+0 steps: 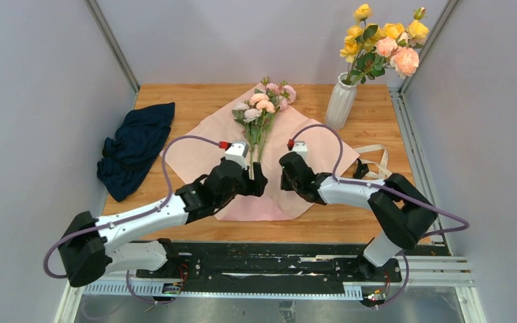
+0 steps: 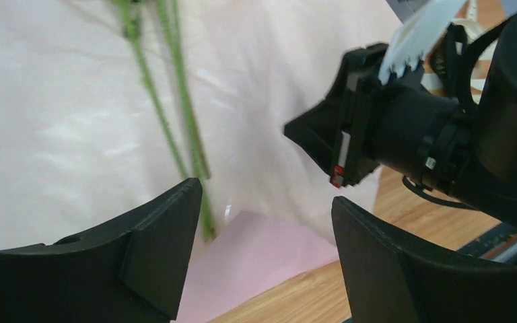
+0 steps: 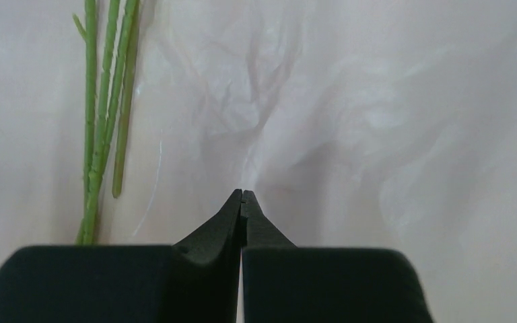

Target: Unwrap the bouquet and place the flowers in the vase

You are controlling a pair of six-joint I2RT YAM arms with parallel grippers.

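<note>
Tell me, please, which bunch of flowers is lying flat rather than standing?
The pale-pink roses, lying on the opened pink paper; the yellow and peach roses stand in the white vase.

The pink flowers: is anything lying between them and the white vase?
Nothing visible on the path: the flowers lie on the opened paper, the vase to their right. Its mouth already holds yellow and peach roses.

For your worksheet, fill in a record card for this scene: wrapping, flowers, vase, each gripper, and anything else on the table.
pink paper: opened out, near corner still folded over
flowers: pale-pink roses lying on the paper, stems pointing toward the arms
vase: white, ribbed, upright at back right, holding yellow and peach roses
left gripper: jaws open, over the stem ends
right gripper: jaws shut, over bare paper beside the stems
dark cloth: crumpled at far left
</note>
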